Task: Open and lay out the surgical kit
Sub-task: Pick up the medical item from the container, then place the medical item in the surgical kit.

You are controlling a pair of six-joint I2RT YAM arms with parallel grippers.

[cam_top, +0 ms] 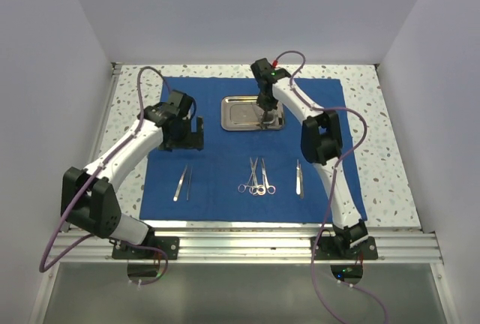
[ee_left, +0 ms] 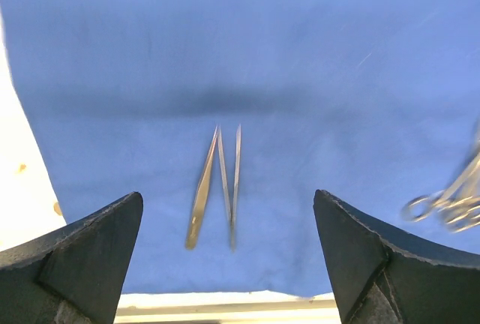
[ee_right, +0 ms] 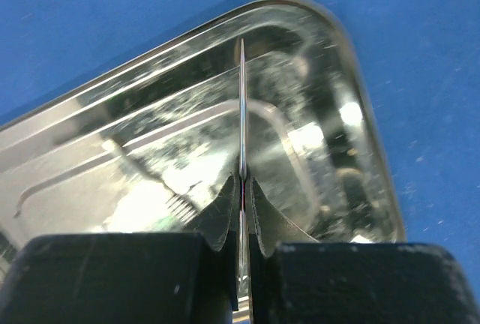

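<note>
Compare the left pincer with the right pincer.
The left pincer stands wide open and empty; the right pincer is shut on a thin steel instrument. The left pincer hangs above tweezers on the blue cloth; the right pincer is over the steel tray. Both are black, two-fingered.

One blue cloth wrap (cam_top: 225, 163), one steel tray (cam_top: 238, 114) and two tweezers (cam_top: 180, 184) are counted. Two slim instruments are seen at the right, and one thin blade (ee_right: 241, 99) over the tray. At least two ring-handled instruments (cam_top: 257, 186) are clustered.

Left tool (ee_left: 227, 196) spread wide, two tweezers (ee_left: 201, 196) side by side on blue cloth (ee_left: 300, 54), blurred ring-handled instruments (ee_left: 450, 204) at right
</note>
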